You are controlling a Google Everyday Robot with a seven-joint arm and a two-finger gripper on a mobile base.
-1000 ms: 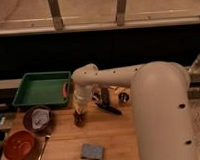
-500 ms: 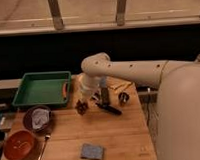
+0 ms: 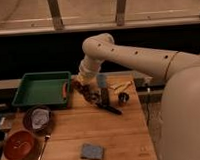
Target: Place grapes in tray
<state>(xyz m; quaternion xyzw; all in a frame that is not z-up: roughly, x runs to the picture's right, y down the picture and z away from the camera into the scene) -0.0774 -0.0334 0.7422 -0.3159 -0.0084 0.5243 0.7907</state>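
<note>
The hand (image 3: 90,91), at the end of the cream-coloured jointed arm (image 3: 123,52), hung high over the wooden surface (image 3: 103,128), just beside the handle end of the large rectangular green plastic tray (image 3: 41,90). The small dark reddish-brown bumpy bunch of grapes (image 3: 82,88) sat right at the hand, near the tray's orange-red handle (image 3: 65,89) and still outside the tray's walls. Whether the hand was clamped on the bunch or apart could not be told, nor whether the grapes rested on the surface or hung clear of it.

The bunch looked light and lumpy, probably with some give, and its rounded bumps would likely slip under a loose pinch. A hold across the thick upper part seemed safest, since the narrow tip would offer little to grip. Being so light, it should need only moderate pressure. A firmer squeeze risked squashing it or popping it out sideways.

A dark bowl holding a cloth (image 3: 37,118) stood below the tray, and a grey-blue square sponge (image 3: 91,151) lay well apart.
</note>
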